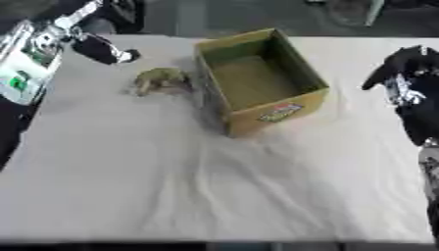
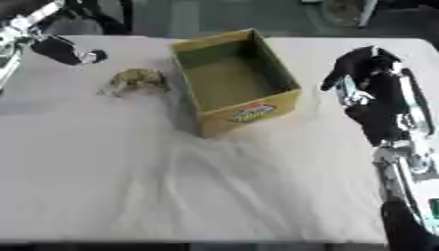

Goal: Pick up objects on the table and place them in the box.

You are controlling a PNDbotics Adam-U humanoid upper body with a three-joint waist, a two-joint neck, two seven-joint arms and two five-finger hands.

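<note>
The left robot hand (image 1: 107,50) is hanging above the far left corner of the surface (image 1: 171,186), dark, with a pale tip turned toward the middle. It is gripping nothing, but whether its fingers are straight or curled I cannot tell. The arm behind it is coming in from the left edge, sloping up and inward, so the hand is sitting just up and to the left of the one loose thing there.

That thing is a small olive-green lump (image 1: 161,81), lying on the white cloth just beside the left wall of the box (image 1: 261,115), near it but seemingly not touching. Its outline is rounded and irregular, and it is looking soft and crumpled rather than rigid, perhaps a plush toy or a bunched rag; what it is exactly I cannot make out. Judging by that, it is likely light and yielding, unlikely to break, and prone to squash under closing fingers rather than slip. Taking it from above across its bulkiest middle seems the safest hold, with fingers on both sides.

The box is standing open, cardboard, with a coloured label on its near wall, and its inside is showing bare.

The right robot hand (image 2: 360,68) is hovering well to the right of the box, fingers drooping and relaxed, carrying nothing, its forearm running down toward the lower right corner.
</note>
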